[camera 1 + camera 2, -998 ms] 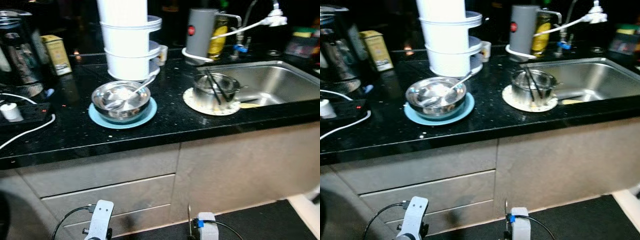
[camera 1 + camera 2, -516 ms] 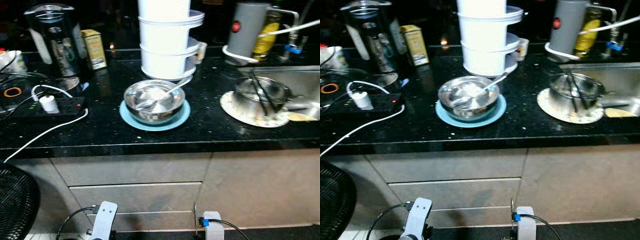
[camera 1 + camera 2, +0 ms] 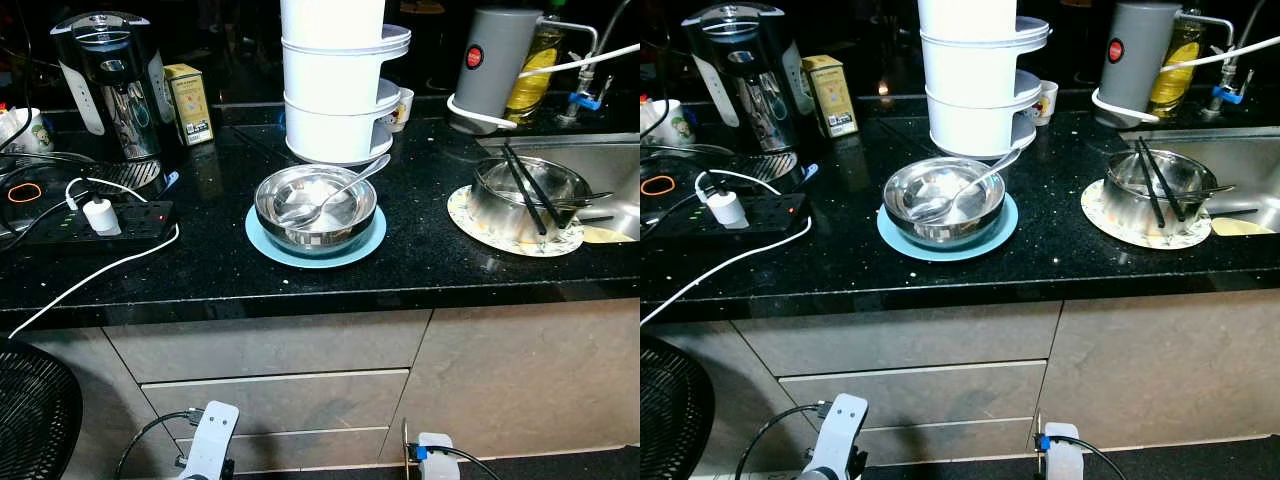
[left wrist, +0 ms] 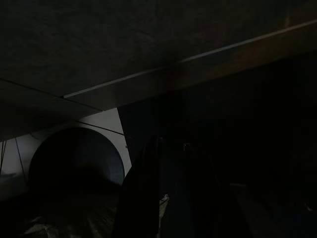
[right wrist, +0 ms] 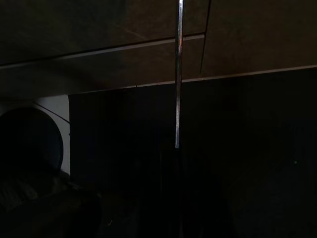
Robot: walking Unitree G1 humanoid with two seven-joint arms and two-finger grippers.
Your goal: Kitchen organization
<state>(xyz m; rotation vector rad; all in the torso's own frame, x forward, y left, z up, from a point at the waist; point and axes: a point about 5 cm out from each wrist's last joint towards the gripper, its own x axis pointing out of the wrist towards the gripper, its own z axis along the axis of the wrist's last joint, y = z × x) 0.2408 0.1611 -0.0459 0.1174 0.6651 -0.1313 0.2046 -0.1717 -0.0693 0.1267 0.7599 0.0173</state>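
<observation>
1. A steel bowl (image 3: 316, 206) sits upright on a light-blue plate (image 3: 268, 236) at the counter's centre.
2. A spoon (image 3: 340, 190) lies in it, handle pointing to 1 o'clock.
3. At 3 o'clock, a second steel bowl (image 3: 528, 196) on a patterned plate (image 3: 462, 213) holds black chopsticks (image 3: 525, 184).

Both arms hang low, left end effector (image 4: 166, 198) and right end effector (image 5: 171, 198) pointing downward in shade.

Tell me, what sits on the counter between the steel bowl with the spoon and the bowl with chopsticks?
Nothing: bare black counter separates the spoon bowl from the chopstick bowl, seen from both eye views.
</observation>
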